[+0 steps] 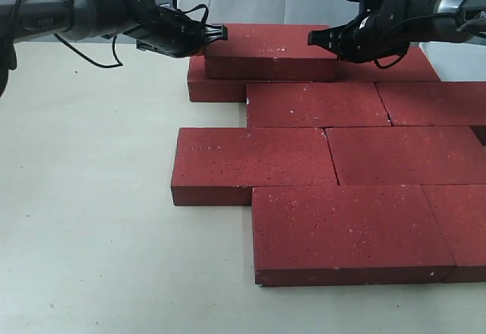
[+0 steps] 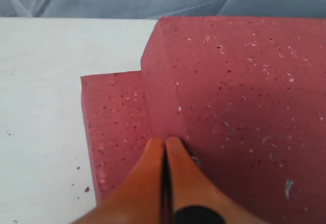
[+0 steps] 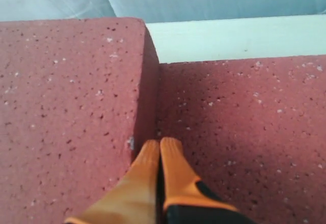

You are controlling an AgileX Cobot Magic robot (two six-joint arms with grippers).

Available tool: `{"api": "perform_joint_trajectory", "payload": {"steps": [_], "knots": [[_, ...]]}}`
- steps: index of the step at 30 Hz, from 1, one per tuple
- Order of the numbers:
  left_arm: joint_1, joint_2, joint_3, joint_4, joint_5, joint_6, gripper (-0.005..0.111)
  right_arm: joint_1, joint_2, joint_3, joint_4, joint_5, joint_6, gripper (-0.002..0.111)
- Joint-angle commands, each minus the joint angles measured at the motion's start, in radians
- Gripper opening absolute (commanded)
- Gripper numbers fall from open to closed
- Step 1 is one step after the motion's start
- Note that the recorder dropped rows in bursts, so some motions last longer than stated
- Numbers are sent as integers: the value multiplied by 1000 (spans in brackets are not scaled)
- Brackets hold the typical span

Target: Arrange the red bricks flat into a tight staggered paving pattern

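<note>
Left end effector (image 1: pixel 218 33) and right end effector (image 1: pixel 314 39) both pinched shut, empty, tips against opposite ends of the stacked brick (image 1: pixel 269 49) between them. I'd squeeze evenly, keeping it level.

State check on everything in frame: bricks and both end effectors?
Top brick: flat, stacked on the back row, not yet in the pattern.
Lower bricks: flat on the table, staggered rows, close-set.
Left end effector: shut, tip at the top brick's left end.
Right end effector: shut, tip at its right end.
</note>
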Motion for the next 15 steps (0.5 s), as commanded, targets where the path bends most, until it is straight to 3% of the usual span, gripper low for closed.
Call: {"api": "perform_joint_trajectory", "payload": {"steps": [1, 15], "knots": [[-1, -1, -6, -38, -1, 43, 0, 27, 5, -5, -5, -8, -21, -1], [44, -41, -6, -17, 148, 36, 0, 81, -19, -27, -1, 122, -28, -1]]}}
